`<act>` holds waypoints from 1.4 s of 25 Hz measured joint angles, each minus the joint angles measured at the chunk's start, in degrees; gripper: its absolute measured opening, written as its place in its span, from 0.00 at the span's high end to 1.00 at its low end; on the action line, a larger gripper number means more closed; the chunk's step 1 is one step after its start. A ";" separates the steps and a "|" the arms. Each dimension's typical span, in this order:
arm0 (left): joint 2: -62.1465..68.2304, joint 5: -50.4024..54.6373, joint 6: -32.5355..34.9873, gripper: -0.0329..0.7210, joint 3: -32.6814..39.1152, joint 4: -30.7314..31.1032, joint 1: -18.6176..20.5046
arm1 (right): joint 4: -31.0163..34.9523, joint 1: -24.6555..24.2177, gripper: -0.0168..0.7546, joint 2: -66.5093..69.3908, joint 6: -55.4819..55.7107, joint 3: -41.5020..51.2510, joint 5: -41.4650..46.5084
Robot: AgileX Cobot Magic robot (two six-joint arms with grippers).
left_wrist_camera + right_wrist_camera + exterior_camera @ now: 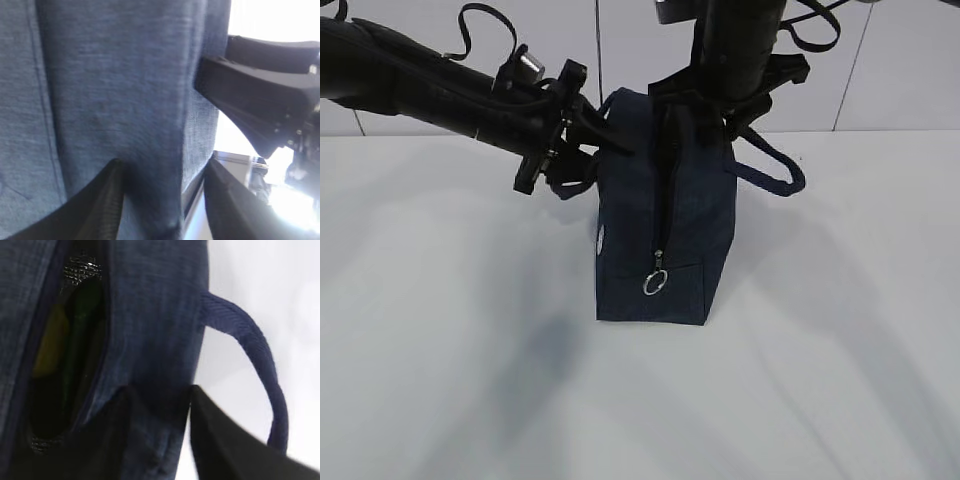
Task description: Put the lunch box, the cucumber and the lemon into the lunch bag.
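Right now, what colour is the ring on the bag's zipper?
Silver. The ring hangs low on the navy bag, clearest in the exterior view.

no readable text or labels anywhere

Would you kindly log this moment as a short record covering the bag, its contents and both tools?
lunch bag: upright on the white table, zipper open along the top
zipper ring pull: hanging low on the end facing the camera
contents seen through the opening: lemon and cucumber; lunch box not visible
left tool: opening at the bag's left side
right tool: opening around bag fabric beside the opening
handle: hanging free
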 joint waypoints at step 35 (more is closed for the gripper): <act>-17.25 10.14 -10.93 0.62 -10.72 44.49 2.52 | 12.90 -0.28 0.41 -18.39 -8.43 -0.24 0.31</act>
